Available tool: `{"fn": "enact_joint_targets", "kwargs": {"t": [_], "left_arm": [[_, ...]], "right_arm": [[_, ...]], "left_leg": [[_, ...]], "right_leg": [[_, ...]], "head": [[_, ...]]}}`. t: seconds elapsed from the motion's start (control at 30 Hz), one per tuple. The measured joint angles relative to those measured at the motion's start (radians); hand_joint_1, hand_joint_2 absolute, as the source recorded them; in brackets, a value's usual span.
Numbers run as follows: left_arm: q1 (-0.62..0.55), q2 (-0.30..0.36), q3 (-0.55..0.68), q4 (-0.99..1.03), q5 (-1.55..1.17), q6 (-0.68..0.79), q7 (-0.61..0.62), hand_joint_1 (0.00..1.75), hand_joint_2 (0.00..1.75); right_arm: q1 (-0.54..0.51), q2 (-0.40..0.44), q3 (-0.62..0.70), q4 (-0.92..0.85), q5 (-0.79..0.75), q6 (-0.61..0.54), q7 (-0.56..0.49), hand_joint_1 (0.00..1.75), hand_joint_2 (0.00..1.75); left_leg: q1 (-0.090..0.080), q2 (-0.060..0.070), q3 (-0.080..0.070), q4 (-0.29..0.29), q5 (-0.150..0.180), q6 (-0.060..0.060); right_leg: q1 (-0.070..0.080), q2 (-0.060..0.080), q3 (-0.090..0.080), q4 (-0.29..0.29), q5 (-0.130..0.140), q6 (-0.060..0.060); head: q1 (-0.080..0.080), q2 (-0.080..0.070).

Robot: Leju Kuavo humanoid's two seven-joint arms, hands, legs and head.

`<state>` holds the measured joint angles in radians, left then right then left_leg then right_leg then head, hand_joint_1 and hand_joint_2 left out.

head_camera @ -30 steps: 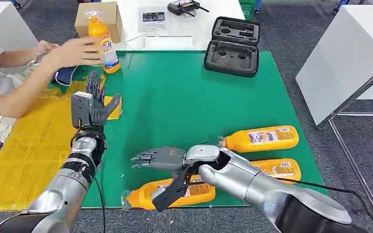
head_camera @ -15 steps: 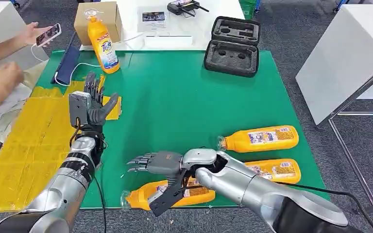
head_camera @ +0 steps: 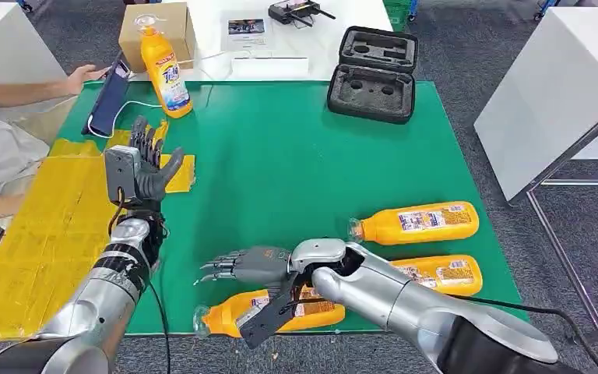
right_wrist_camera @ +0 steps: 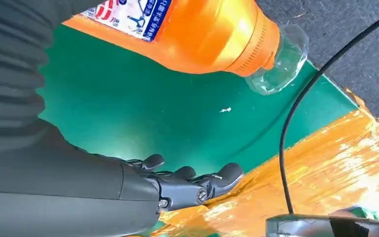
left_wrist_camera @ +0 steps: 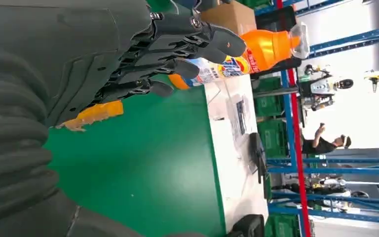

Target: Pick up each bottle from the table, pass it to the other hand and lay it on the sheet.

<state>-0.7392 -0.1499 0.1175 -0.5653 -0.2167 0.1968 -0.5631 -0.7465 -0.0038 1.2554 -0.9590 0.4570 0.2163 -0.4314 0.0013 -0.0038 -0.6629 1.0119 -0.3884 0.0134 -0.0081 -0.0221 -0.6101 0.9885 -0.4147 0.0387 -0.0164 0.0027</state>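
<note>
Hovering empty-fingered, right hand point(head_camera: 253, 263) above bottle point(head_camera: 269, 309); wrist view reveals its clear cap point(right_wrist_camera: 281, 61).

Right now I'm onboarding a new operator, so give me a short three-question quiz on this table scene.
1. True or false: the right hand is gripping a bottle.
2. How many orange bottles lie on their sides on the green mat?
3. Multiple choice: the upright bottle stands nearest to (A) the cardboard box, (B) the black foam case, (C) the right hand.

Key
1. False. Its fingers are spread above the mat, holding nothing; the nearest bottle lies beneath the forearm.
2. Three.
3. A.
</note>
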Motion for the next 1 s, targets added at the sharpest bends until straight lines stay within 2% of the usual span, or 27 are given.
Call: {"fn": "enact_joint_targets", "kwargs": {"t": [0.13,0.37,0.77,0.87,1.0], "left_arm": [[0.0,0.002,0.002,0.0,0.001,0.0,0.0,0.0,1.75],[-0.017,0.005,0.011,0.014,0.004,-0.009,0.0,0.0,1.75],[-0.024,0.005,0.014,0.019,0.006,-0.009,0.003,0.0,1.75],[-0.039,0.005,0.026,0.036,0.019,-0.018,0.006,0.0,1.75],[-0.042,0.007,0.036,0.055,0.032,-0.021,0.006,0.0,1.75]], "right_arm": [[0.0,0.0,0.0,-0.003,-0.004,0.007,0.0,0.0,1.75],[-0.022,-0.005,0.01,-0.004,-0.055,0.101,0.0,0.0,1.75],[-0.034,-0.006,0.019,-0.004,-0.067,0.125,0.001,0.0,1.75],[-0.066,-0.019,0.061,-0.006,-0.114,0.156,0.014,0.0,1.75],[-0.068,-0.021,0.113,-0.004,-0.114,0.115,0.043,0.0,1.75]], "left_leg": [[0.0,0.0,0.0,0.0,0.0,0.0],[0.0,0.0,0.0,0.0,0.0,0.0],[0.0,0.0,0.0,0.0,0.0,0.0],[0.0,0.0,0.0,0.0,0.0,0.0],[0.0,0.0,0.0,0.0,0.0,0.0]], "right_leg": [[0.0,0.0,0.0,0.0,0.0,0.0],[0.0,0.0,0.0,0.0,0.0,0.0],[0.0,0.0,0.0,0.0,0.0,0.0],[0.0,0.0,0.0,0.0,0.0,0.0],[0.0,0.0,0.0,0.0,0.0,0.0]], "head": [[0.0,0.0],[0.0,0.0],[0.0,0.0],[0.0,0.0],[0.0,0.0]]}}
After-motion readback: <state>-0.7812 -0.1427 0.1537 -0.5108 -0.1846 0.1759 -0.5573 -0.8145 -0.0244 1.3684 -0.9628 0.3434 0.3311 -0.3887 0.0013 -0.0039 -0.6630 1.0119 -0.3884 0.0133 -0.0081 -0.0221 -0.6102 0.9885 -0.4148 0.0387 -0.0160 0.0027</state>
